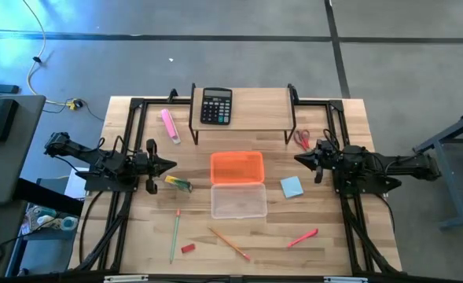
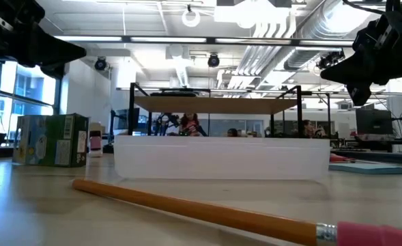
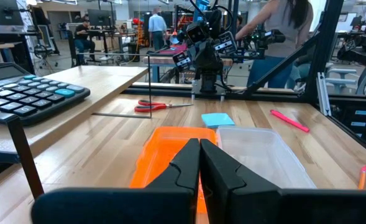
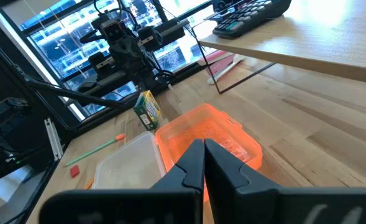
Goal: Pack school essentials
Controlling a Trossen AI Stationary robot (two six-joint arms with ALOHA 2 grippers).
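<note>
front edge of desk (image 1: 325,118): nearer us than the clear box (image 1: 238,200) we see the orange pencil (image 1: 229,244), green pencil (image 1: 174,235), tiny red eraser (image 1: 187,248), red pen (image 1: 303,237)
beside clear box: light-blue square notepad (image 1: 292,187) right; yellow-green piece (image 1: 178,183) left
behind clear box: orange box (image 1: 237,167)
far right: red-handled scissors (image 1: 302,140)
left claw (image 1: 170,165): pressed together, empty, left of orange box
right claw (image 1: 298,158): pressed together, empty, right of orange box

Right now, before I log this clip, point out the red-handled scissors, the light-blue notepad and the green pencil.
red-handled scissors (image 1: 302,140): high view, on the handles, beside the right gripper.
light-blue notepad (image 1: 292,187): high view, middle of the pad's face.
green pencil (image 1: 174,237): high view, midway along the shaft.
</note>
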